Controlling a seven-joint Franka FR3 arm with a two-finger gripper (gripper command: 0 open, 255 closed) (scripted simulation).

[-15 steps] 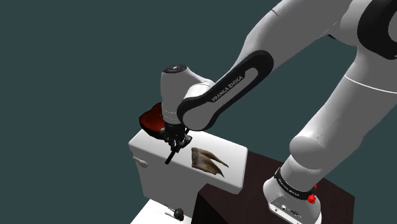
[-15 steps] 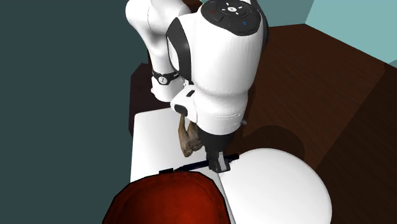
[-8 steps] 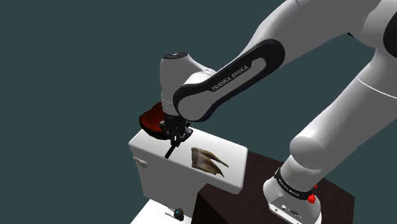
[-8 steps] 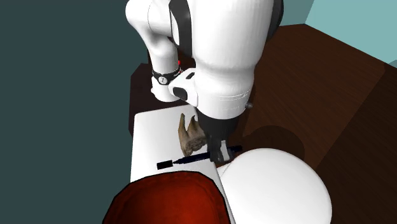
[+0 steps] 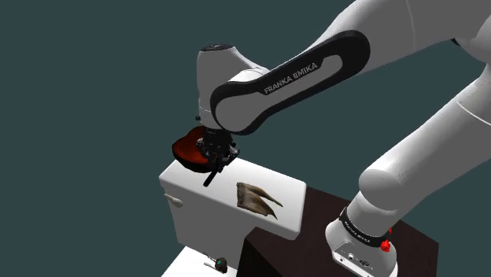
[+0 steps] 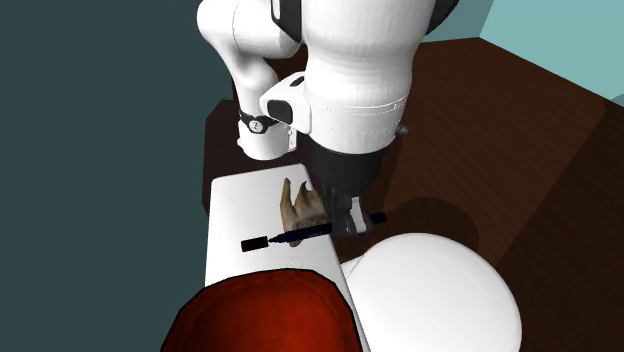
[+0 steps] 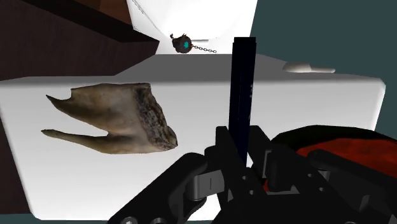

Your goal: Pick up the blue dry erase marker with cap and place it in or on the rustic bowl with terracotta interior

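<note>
Walls of flat dark teal back the shoulder view, and the second exterior view adds a paler teal wall and a dark wood-grain floor. White robot arm with dark joints reaches from its dark brown box stand down over a toilet. The toilet's rounded seat lid is plain smooth white, and so is the boxy cistern with its flat rectangular top.

On one end of that top sits the bowl, round and dark outside with a glossy deep red-brown inside. Near the middle of the top lies a rough tan-brown lump, ridged and ending in two curved prongs.

The black gripper hangs beside the bowl's rim, its fingers clenched on the marker near one end. The marker is a slim straight stick, dark blue to black. Its long axis runs across the cistern's narrow width. The long free end slopes down over the white top, close beside the bowl, and the short end sticks out toward the seat lid. Whether the low tip touches the top cannot be told.

A small white flush lever juts from the cistern's front.
</note>
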